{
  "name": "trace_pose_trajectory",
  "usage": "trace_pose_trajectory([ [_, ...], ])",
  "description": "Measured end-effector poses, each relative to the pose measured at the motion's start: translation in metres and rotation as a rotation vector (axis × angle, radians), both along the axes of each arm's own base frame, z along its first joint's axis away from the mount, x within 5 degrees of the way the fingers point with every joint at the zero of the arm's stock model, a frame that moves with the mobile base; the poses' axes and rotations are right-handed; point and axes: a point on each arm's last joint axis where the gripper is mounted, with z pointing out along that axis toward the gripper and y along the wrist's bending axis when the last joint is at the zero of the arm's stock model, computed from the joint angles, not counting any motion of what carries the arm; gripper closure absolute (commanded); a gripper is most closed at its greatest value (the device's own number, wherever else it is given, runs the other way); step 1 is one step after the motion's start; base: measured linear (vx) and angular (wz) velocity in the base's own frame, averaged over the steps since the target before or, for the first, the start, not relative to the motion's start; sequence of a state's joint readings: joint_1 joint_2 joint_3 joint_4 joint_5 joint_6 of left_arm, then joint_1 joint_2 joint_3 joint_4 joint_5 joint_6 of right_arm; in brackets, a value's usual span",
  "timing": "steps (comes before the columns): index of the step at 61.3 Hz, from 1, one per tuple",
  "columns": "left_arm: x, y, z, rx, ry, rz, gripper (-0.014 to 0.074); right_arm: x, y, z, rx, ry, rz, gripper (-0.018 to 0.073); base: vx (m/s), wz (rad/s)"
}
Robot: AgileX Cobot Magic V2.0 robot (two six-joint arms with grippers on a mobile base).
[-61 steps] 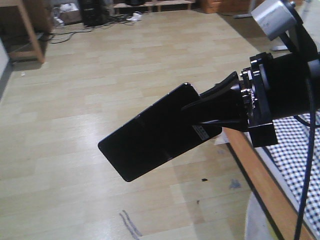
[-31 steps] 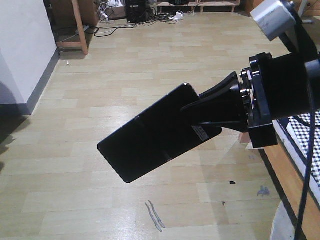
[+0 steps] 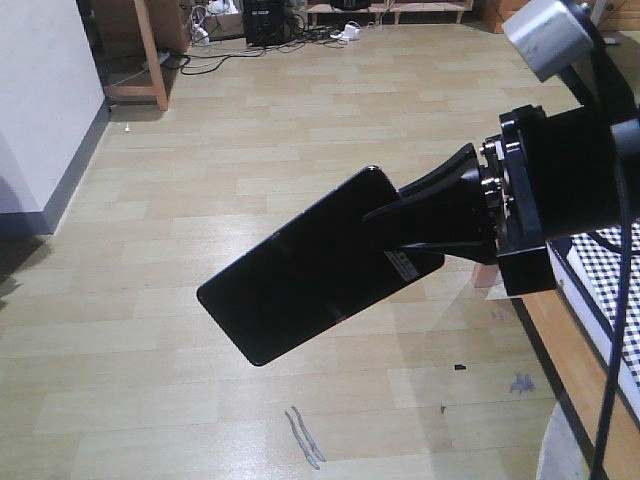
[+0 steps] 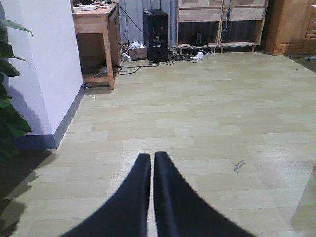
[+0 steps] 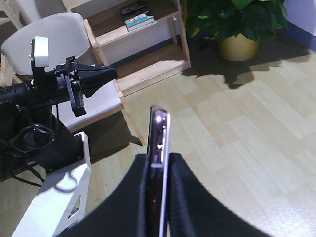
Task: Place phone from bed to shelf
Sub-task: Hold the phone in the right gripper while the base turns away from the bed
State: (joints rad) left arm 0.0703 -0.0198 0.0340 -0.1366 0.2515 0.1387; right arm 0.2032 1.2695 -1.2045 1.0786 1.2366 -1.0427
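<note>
We grip the phone (image 3: 310, 270) in our right gripper (image 5: 159, 163), in the air clear of the bed (image 3: 630, 300). The shelf (image 5: 148, 64) placement is not yet done. Our left gripper (image 4: 151, 187) is pinched closed and empty.

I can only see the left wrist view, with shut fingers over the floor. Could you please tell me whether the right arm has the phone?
Observer: Yes, the right pincer is shut on the phone, holding it in the air above the floor.
Operator: Thank you. Is there a shelf near the phone?
Observer: The right wrist view shows the shelf beyond the phone's tip, up and to the left, with books on one board.
Operator: And where is the bed, please?
Observer: The bed shows only as a checked strip at the right edge of the front view.
</note>
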Motion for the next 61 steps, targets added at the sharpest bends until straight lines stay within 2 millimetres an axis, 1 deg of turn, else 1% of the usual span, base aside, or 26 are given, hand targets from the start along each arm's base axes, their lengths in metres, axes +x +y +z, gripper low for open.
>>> trace_pose_trajectory([
  [21,0.0000,0.0000,0.0000,0.000,0.000,0.000,0.0596,0.0000,0.0000,0.0000,0.000,0.000,0.000,0.0560,0.06,0.00],
  [61,0.0000,0.0000,0.0000,0.000,0.000,0.000,0.0596,0.0000,0.0000,0.0000,0.000,0.000,0.000,0.0560,0.08,0.10],
])
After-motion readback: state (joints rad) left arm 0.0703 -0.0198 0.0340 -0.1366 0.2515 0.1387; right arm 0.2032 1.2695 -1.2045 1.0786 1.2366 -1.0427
